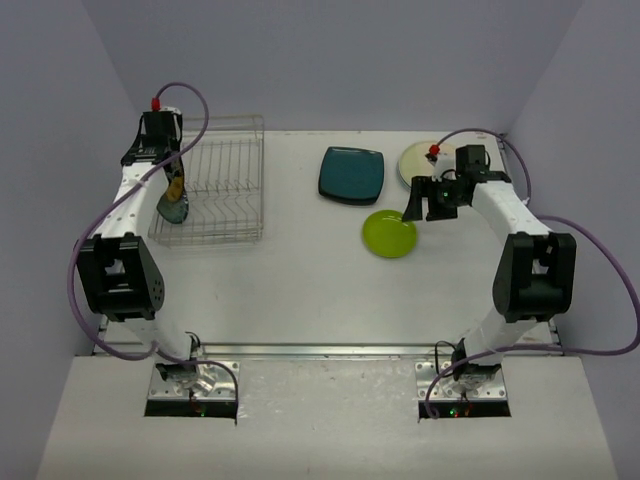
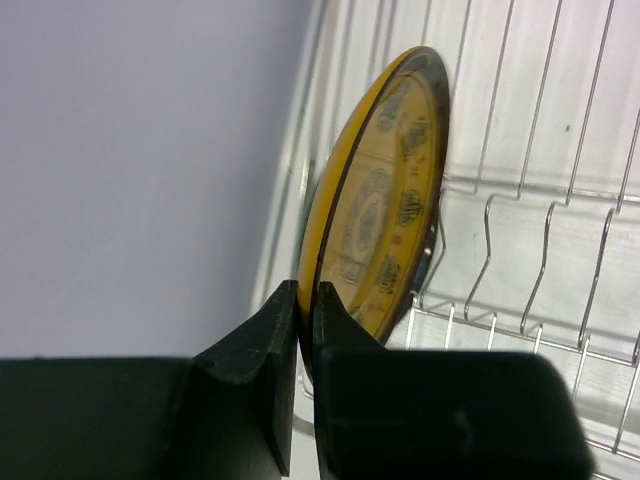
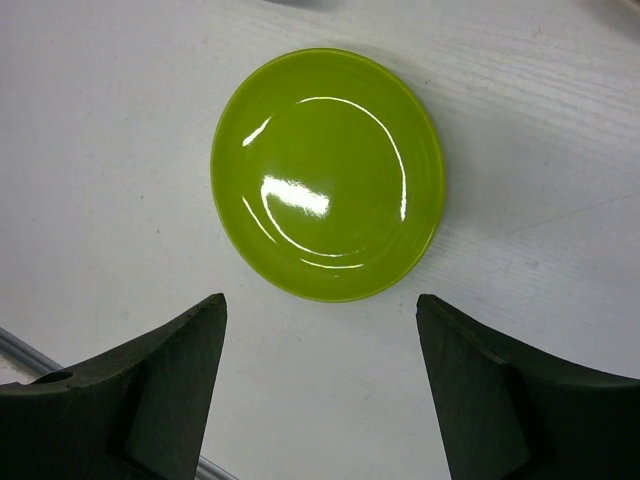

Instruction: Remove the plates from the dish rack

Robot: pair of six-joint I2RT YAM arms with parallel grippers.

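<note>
Yellow-edged, the patterned plate (image 2: 378,215) stands at the left end of the rack (image 1: 230,190) with our left gripper (image 2: 305,300) clenched on its rim, our right gripper (image 3: 320,320) spread empty over the green plate (image 3: 325,170), and we fear a crooked lift could snag it on that rack.
</note>
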